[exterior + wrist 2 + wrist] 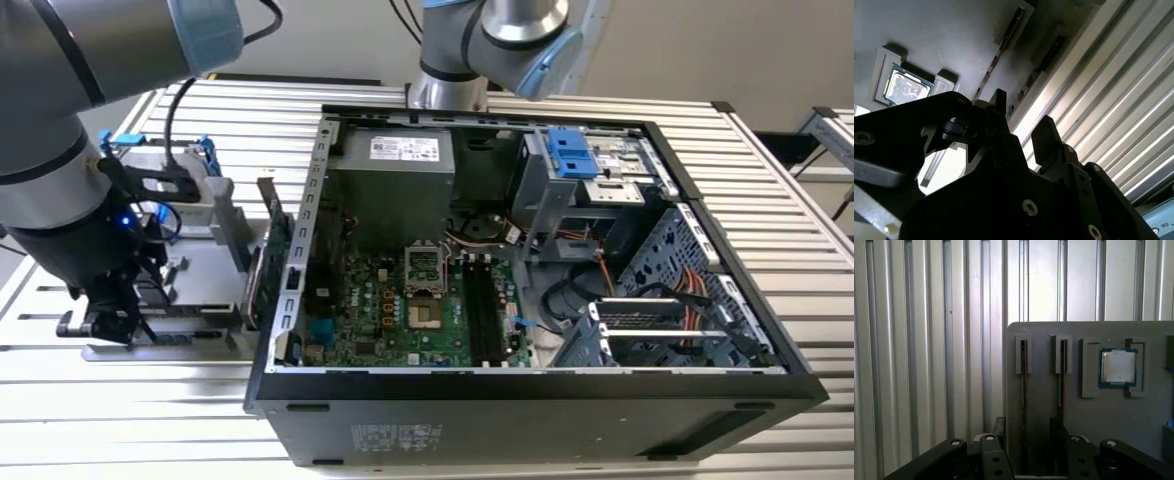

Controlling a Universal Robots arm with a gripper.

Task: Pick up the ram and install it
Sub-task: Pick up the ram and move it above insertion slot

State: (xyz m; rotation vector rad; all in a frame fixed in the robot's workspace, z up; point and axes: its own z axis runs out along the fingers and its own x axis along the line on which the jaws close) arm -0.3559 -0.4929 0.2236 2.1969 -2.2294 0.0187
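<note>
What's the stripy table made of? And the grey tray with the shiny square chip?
The table looks like metal, probably aluminium: silvery ribs catching bright glints. The grey tray seems to be matte plastic: dull, even colour, no shine.

Ram (pixel 1024 405): thin dark stick, on edge in grey holder (pixel 1104 435) slot.

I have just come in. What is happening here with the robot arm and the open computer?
The robot arm holds its gripper low over a gray holder tray. The tray lies on the slatted table beside the open computer case, on the exterior view's left. In the first wrist view the jaws stand open on either side of the ram, which stands on edge in a slot of the tray. The ram is not yet gripped or lifted.
</note>
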